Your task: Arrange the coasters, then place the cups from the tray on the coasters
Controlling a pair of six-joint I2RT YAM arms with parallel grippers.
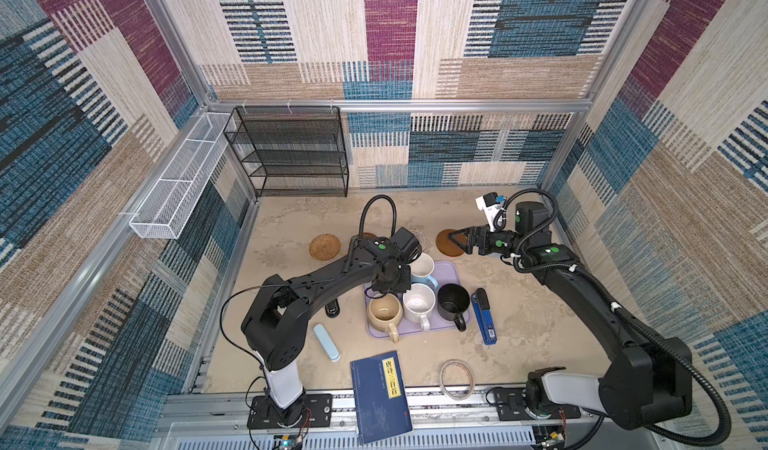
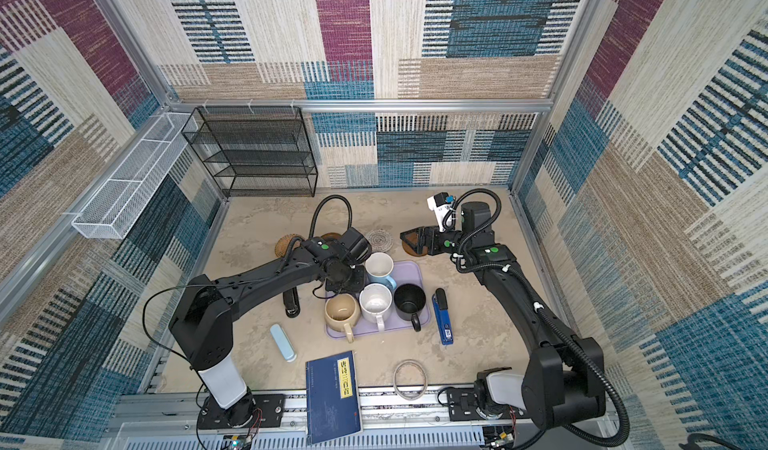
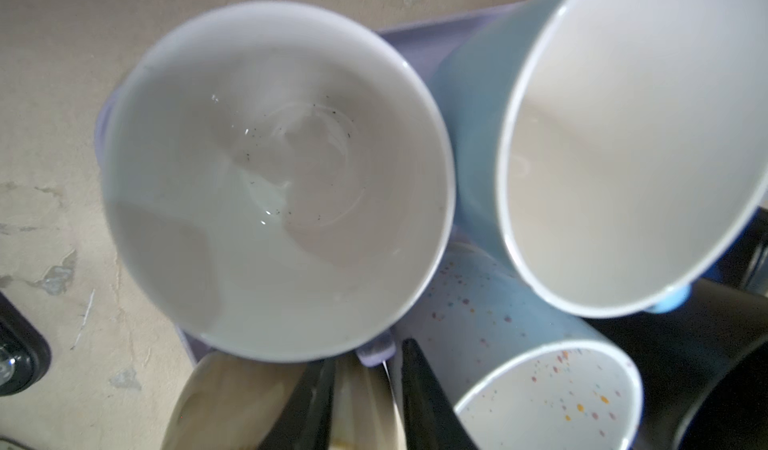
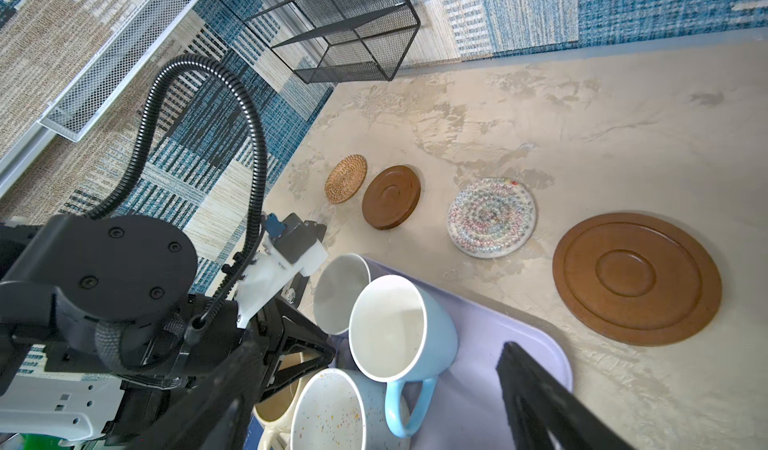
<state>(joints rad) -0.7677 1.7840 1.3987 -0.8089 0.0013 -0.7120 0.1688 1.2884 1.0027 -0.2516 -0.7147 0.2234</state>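
Note:
The pale lilac tray (image 1: 448, 267) holds several cups. In the left wrist view the lilac cup (image 3: 278, 178) fills the middle, and my left gripper (image 3: 368, 360) is shut on its handle; the top views hide this cup under that wrist (image 1: 388, 281). The light blue cup (image 1: 424, 267), speckled white cup (image 1: 417, 302), beige cup (image 1: 384, 311) and black cup (image 1: 453, 301) stand around it. Behind the tray lie a tan rattan coaster (image 4: 345, 178), a dark brown coaster (image 4: 390, 197), a whitish lacy coaster (image 4: 491, 217) and a second dark brown coaster (image 4: 636, 279). My right gripper (image 1: 457, 238) hovers open above that last one.
A dark blue book (image 1: 380, 394) and a clear tape ring (image 1: 456, 379) lie at the front edge. A blue stapler (image 1: 484, 317) lies right of the tray; a black stapler (image 1: 331, 308) and a pale blue case (image 1: 327, 342) lie left. A black mesh rack (image 1: 291, 153) stands at the back.

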